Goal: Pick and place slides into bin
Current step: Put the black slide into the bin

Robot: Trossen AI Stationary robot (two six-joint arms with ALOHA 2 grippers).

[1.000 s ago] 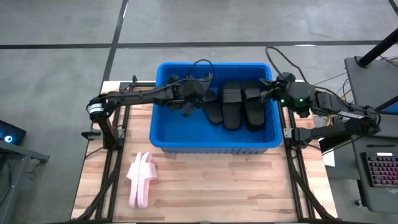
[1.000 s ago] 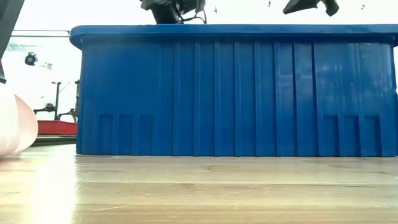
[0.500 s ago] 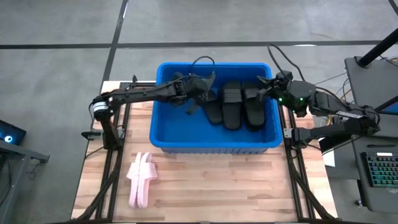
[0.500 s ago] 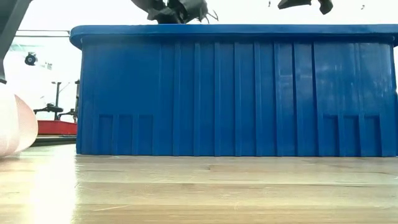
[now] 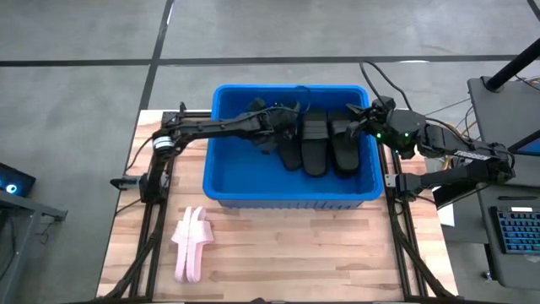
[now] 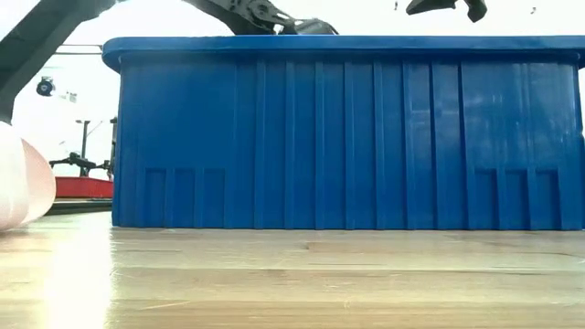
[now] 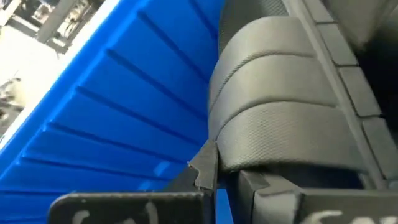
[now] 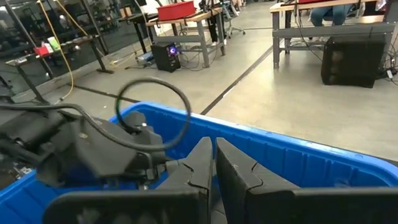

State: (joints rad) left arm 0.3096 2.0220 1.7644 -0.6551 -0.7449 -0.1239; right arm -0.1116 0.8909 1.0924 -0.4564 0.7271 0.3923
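The blue bin (image 5: 291, 199) stands at the table's far middle and fills the low view (image 6: 347, 137). Three black slides (image 5: 314, 142) lie side by side in its right half. Two pale pink slides (image 5: 190, 243) lie together on the table near the bin's front left corner. My left gripper (image 5: 283, 135) reaches down into the bin, shut, right at the leftmost black slide (image 5: 292, 154). That slide's ribbed strap (image 7: 280, 130) fills the middle and right of the left wrist view. My right gripper (image 5: 354, 121) is shut and empty above the bin's far right corner. My left gripper (image 7: 224, 183) has its shut fingertips (image 7: 204, 167) right at the edge of the leftmost black slide's strap (image 7: 249, 158), coming from the table's left. I cannot tell whether they touch it. The slide lies in the bin.
The bin's left half (image 5: 240, 169) holds no slides. Bare wooden table (image 5: 321, 253) lies in front of the bin. A keyboard (image 5: 516, 230) and a stand sit beyond the table's right edge. My left arm and its cable loop (image 8: 155, 112) show in the right wrist view.
My left gripper has gone toward the table's right edge inside the bin, from the bin's left half up to the leftmost black slide. The three black slides and the pink slides lie as before.
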